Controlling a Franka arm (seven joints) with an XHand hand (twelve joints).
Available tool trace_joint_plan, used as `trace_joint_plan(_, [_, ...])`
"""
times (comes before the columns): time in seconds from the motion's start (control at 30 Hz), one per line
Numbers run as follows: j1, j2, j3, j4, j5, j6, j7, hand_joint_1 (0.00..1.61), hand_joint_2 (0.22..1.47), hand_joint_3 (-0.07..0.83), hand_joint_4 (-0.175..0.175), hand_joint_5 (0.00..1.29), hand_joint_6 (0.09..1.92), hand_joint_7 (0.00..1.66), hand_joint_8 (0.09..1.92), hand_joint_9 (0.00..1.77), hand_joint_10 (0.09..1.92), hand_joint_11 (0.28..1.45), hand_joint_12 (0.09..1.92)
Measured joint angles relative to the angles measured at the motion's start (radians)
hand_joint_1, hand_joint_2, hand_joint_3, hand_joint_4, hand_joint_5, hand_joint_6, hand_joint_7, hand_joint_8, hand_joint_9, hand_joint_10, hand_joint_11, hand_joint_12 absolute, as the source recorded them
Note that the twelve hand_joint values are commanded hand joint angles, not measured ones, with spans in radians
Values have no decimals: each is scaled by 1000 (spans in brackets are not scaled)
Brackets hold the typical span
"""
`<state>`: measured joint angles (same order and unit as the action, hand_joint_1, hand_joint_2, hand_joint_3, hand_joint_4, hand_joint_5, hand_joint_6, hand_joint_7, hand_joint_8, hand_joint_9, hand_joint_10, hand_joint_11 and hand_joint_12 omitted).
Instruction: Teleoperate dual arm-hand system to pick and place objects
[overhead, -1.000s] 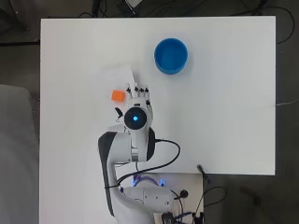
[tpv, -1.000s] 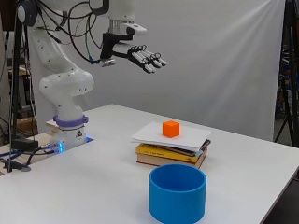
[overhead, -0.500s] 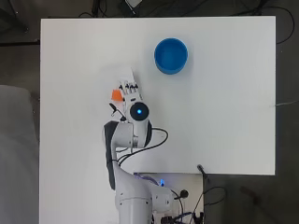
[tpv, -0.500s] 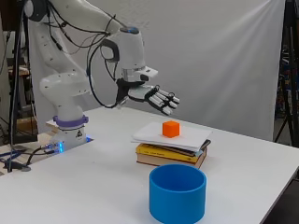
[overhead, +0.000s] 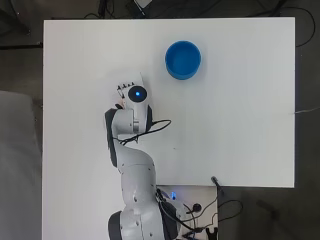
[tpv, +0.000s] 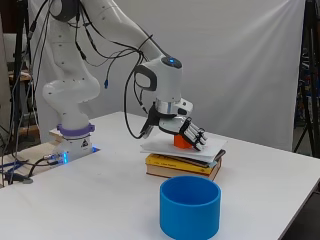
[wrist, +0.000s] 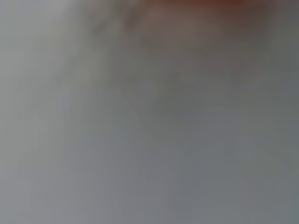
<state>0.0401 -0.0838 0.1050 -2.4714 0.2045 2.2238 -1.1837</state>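
While our hand (tpv: 184, 129) draped its half-curled fingers (tpv: 196, 137) over the small orange cube (tpv: 180, 142) beneath them, nothing was lifted yet, and the round blue plastic bowl (tpv: 190, 207) nearby waited empty.

White arm (tpv: 100, 30) with black cables, black-and-white hand (tpv: 187, 131).

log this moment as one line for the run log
hand: over small orange cube, fingers partly curled | cube: on white sheet atop book stack | round blue plastic bowl: empty, apart

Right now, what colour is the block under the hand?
Orange block, clearest in the side view, beneath the hand.
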Motion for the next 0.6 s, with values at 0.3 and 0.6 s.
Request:
trace_joint_plan(0.3, [2, -81, -2, -23, -16, 18, -9, 399, 1101, -9, 32, 437, 87, 450, 87, 529, 87, 510, 87])
trace_joint_plan(0.6, [-7, -170, -42, -95, -60, -63, 31, 810, 1090, -9, 21, 598, 472, 621, 462, 754, 362, 678, 87])
